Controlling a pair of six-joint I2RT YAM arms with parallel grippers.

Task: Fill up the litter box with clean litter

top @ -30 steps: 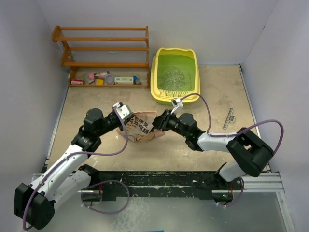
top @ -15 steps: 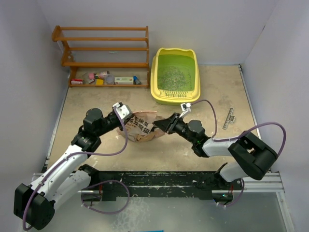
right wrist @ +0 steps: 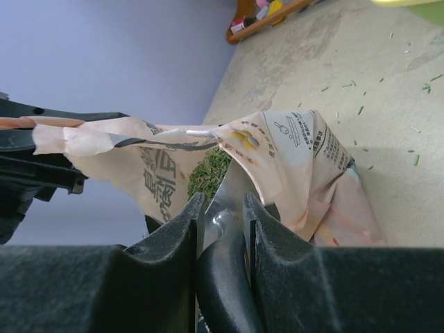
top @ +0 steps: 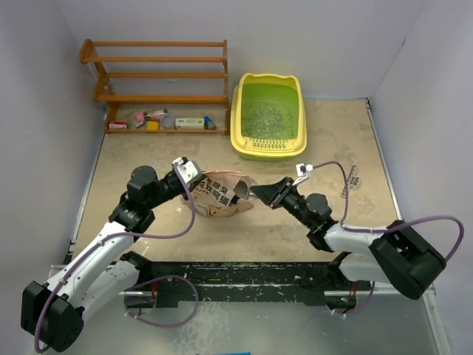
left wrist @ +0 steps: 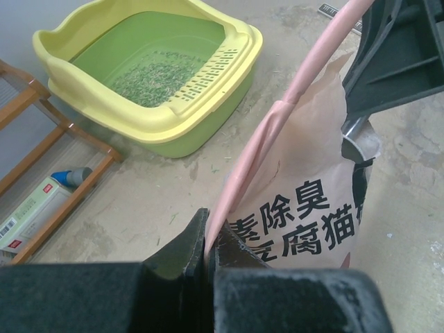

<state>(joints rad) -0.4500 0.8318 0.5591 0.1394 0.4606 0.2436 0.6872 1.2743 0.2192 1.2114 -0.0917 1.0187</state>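
The yellow litter box [top: 238,111] stands at the back centre, with a thin layer of grey-green clean litter [top: 266,117] on its green floor; it also shows in the left wrist view [left wrist: 208,90]. The pink printed bag [top: 220,196] lies open on the table between the arms. My left gripper [top: 188,171] is shut on the bag's pink top edge [left wrist: 250,173]. My right gripper [top: 267,194] is shut on the handle of the grey metal scoop [right wrist: 232,198], whose blade reaches into the bag's mouth. Green litter [right wrist: 208,170] shows inside the bag.
A wooden shelf rack [top: 159,74] stands at the back left with small items [top: 159,120] on its lowest shelf. A grey ruler-like strip [top: 351,180] lies at the right. Loose granules lie scattered on the table [right wrist: 361,111]. Walls close in both sides.
My right arm has swung its elbow out to the right and drawn the gripper back a little from the bag, with the scoop still at the bag's mouth. The left arm has not moved.
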